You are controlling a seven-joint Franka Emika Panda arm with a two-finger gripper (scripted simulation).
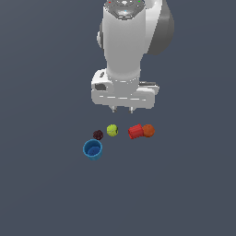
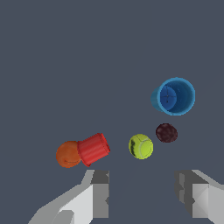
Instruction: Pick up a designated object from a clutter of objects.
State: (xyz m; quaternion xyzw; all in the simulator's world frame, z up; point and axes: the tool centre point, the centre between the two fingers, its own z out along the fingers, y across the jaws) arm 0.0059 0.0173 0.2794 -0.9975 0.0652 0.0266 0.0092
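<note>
Blue cup [image 1: 92, 150] just beside maroon ball [image 1: 97, 134], apart from yellow-green ball [image 1: 112, 130].

The gripper [image 2: 142, 197] is seen spread wide, empty; from the yellow-green ball [image 2: 141, 146], the blue cup [image 2: 175, 96] lies at one o'clock.

Flat dark grey-blue floor [image 1: 41, 193] carries: round bright-blue cup [image 1: 92, 150], dark maroon ball [image 1: 97, 134], yellow-green ball [image 1: 112, 130], ribbed red cup on its side touching orange ball [image 1: 148, 131].

Desk [image 1: 41, 193] — plain dark slate-grey surface, uniform, matte, fills both views edge to edge. No markings or seams visible. Faint soft shadows at centre — nothing else beyond task items.
</note>
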